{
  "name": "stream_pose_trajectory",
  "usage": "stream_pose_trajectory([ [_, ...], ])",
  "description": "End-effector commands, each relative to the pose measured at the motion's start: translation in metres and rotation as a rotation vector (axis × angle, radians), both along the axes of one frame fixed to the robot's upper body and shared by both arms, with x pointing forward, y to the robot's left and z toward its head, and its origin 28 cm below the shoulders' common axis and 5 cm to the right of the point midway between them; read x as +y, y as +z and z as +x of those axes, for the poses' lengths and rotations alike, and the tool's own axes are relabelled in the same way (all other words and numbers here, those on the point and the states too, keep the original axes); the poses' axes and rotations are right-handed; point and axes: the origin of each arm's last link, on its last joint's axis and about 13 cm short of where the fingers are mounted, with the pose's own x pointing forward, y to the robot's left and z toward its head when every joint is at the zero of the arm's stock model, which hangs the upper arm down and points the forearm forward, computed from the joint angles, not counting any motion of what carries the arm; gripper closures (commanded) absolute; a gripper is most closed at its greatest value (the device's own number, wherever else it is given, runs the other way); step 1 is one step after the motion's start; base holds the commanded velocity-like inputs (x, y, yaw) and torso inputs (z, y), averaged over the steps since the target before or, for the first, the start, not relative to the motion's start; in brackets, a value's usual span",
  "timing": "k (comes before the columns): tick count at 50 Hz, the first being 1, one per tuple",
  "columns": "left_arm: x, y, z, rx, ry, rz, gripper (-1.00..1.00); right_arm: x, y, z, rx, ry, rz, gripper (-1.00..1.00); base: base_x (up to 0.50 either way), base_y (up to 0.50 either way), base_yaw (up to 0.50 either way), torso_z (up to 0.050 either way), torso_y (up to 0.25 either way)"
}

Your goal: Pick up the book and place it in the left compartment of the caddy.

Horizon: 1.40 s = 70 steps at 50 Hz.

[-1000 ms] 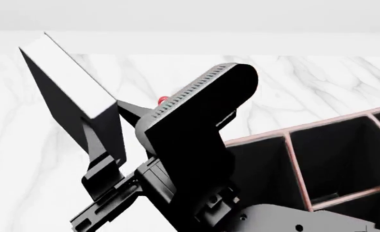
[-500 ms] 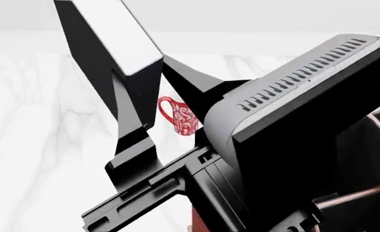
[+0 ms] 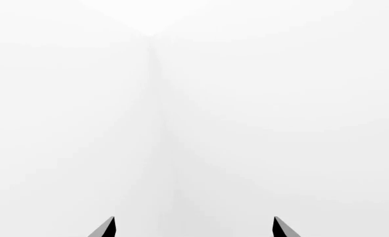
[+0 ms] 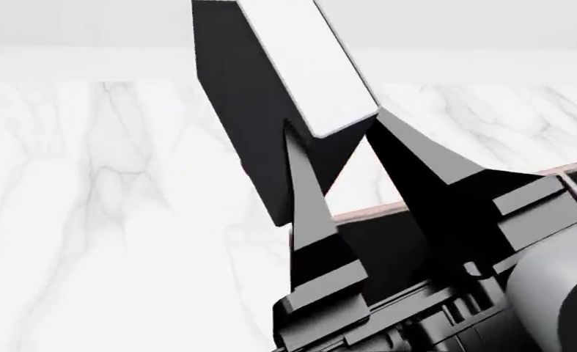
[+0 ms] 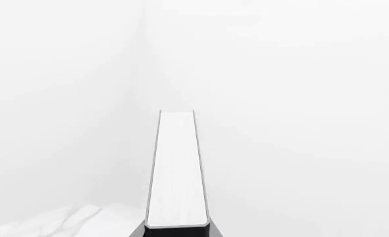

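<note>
Swinging across now: the book [image 4: 268, 95], which sat near the left of the head view a moment ago, has come over toward the middle and stands steeper, and the red mug that peeked out beside it half a second back is out of sight. The right gripper [image 4: 342, 158] has it pinched, one dark finger [image 4: 308, 198] flat against the black cover, the other pressed on the far cover, so the book's lower end sits wedged right between them. From there the book rises up and away from the fingertips, tilted, its white page edges [image 4: 308, 59] facing the camera, its top running out past the upper edge of the head view.

Over on the right wrist view, same story from behind: the book [image 5: 176, 173] stands straight out from between the fingers, white page block framed by thin dark covers, against blank pale wall, with a sliver of marble counter [image 5: 69, 219] down near the gripper's base.

Just behind and below the gripping fingers, a pale-rimmed edge of the caddy [image 4: 366, 214] shows with black lining under it; which compartment that is, I cannot tell.

Left gripper [image 3: 194, 229]: only two dark fingertips [image 3: 105, 228] poke into its wrist view, set wide apart, nothing between them but white wall.
</note>
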Motion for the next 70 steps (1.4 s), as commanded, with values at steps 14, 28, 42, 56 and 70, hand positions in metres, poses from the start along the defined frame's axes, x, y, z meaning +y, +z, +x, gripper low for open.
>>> stream_pose_trajectory([
  [14, 0.000, 0.000, 0.000, 0.001, 0.003, -0.003, -1.00, -0.032, 0.000, -0.017, -0.100, -0.181, 0.058, 1.00, 0.00, 0.00, 0.00, 0.000, 0.001],
  [28, -0.001, 0.000, 0.001, 0.006, 0.000, 0.001, -1.00, -0.032, -0.016, -0.017, -0.053, -0.221, 0.052, 1.00, 0.00, 0.00, 0.00, 0.000, 0.001],
  [42, -0.001, 0.000, 0.000, 0.005, 0.001, 0.002, -1.00, -0.038, -0.033, -0.009, -0.001, -0.265, 0.024, 1.00, 0.00, 0.00, 0.00, 0.001, 0.001],
  [56, 0.000, 0.000, 0.000, 0.003, 0.002, 0.001, -1.00, -0.042, -0.040, -0.006, 0.031, -0.277, 0.025, 1.00, 0.00, 0.00, 0.00, 0.000, 0.001],
  [70, 0.000, 0.000, 0.000, 0.002, 0.003, -0.001, -1.00, -0.042, -0.044, -0.007, 0.050, -0.272, 0.018, 1.00, 0.00, 0.00, 0.00, 0.001, 0.001],
])
